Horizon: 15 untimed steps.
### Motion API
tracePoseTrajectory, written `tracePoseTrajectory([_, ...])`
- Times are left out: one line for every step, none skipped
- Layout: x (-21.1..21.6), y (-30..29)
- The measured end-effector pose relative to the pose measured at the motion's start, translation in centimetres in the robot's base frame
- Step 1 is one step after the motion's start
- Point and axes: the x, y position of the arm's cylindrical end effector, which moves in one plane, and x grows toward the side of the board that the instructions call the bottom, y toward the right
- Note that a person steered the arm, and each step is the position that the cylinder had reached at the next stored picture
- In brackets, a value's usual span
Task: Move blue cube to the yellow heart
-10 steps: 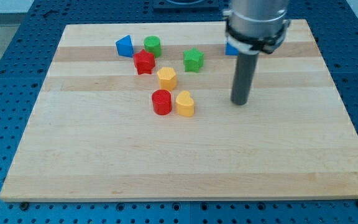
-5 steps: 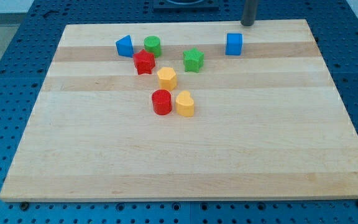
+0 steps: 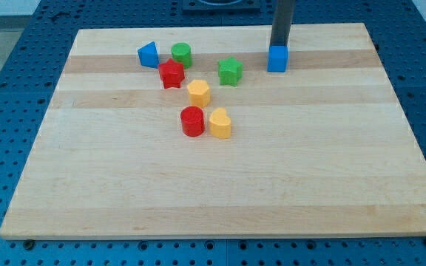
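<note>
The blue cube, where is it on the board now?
The blue cube sits near the view's top, right of centre, right of the green star, with my tip directly behind it.

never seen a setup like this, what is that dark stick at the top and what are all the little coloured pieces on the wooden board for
The dark stick is the end of a robot arm. It has no hand, only a straight rod, and nothing is held: its lower end, my tip, slides along the wooden board and pushes blocks. There is one camera, looking down at the board from its near edge.

Right now my tip sits just behind the blue cube, on the side toward the view's top. The job is to push that cube to the yellow heart, which lies lower and to the view's left, beside a red cylinder.

The rest are a yellow hexagon, red star, green star, green cylinder and blue triangle.
</note>
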Motion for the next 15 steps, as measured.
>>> tracePoseTrajectory([1.0,0.2])
tracePoseTrajectory([2.8,0.6])
tracePoseTrajectory([4.0,0.6])
tracePoseTrajectory([5.7,0.6])
tracePoseTrajectory([7.6,0.6])
tracePoseTrajectory([8.8,0.4])
tracePoseTrajectory([10.5,0.4])
tracePoseTrajectory([12.2,0.4])
tracePoseTrajectory([14.0,0.4])
tracePoseTrajectory([15.9,0.4])
tracePoseTrajectory([17.6,0.4])
tracePoseTrajectory([18.0,1.7])
tracePoseTrajectory([16.9,4.6])
tracePoseTrajectory([13.7,3.8])
tracePoseTrajectory([12.1,2.2])
